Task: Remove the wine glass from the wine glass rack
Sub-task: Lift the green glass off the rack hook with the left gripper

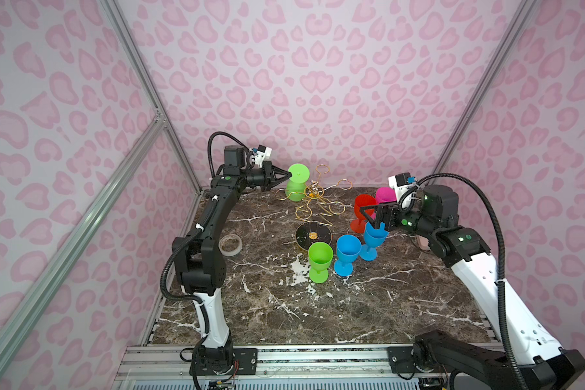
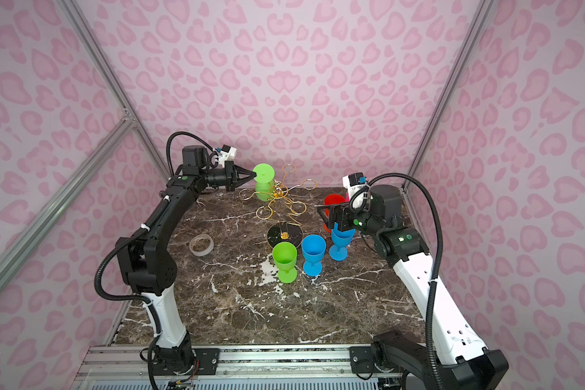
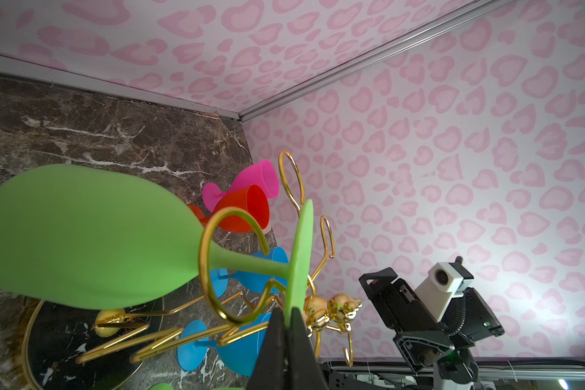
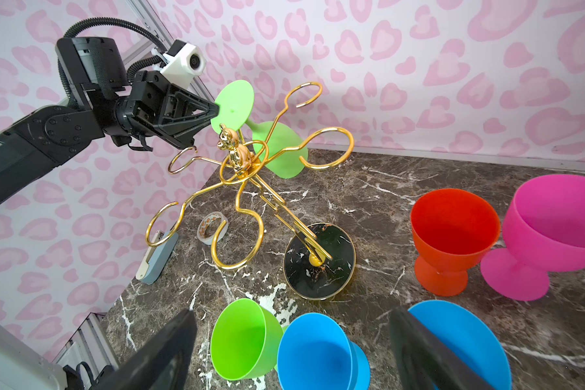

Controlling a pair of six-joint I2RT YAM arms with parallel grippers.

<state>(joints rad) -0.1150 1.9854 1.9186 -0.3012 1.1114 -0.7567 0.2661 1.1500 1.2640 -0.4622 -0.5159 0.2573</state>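
Observation:
A green wine glass [image 1: 296, 191] [image 2: 263, 190] hangs upside down at the back of the gold wire wine glass rack [image 1: 313, 194] [image 2: 277, 194]. Its stem lies inside one gold loop [image 3: 213, 304], with the bowl [image 3: 81, 236] below and the flat foot [image 4: 233, 104] above. My left gripper [image 1: 289, 175] [image 2: 254, 175] [image 3: 288, 320] is shut on the rim of that foot. The rack's round black base [image 1: 313, 233] [image 4: 318, 270] rests on the marble. My right gripper [image 1: 372, 217] [image 2: 328, 216] [image 4: 293, 315] hovers open and holds nothing, above the blue glasses to the right of the rack.
Several glasses stand upright on the marble: a green one [image 1: 320, 260], two blue [image 1: 347, 253] [image 1: 372, 239], a red [image 1: 363, 209] and a pink [image 1: 385, 195]. A tape roll [image 1: 230, 244] lies by the left arm. A small grey-blue object [image 4: 157, 256] lies at the table's left edge.

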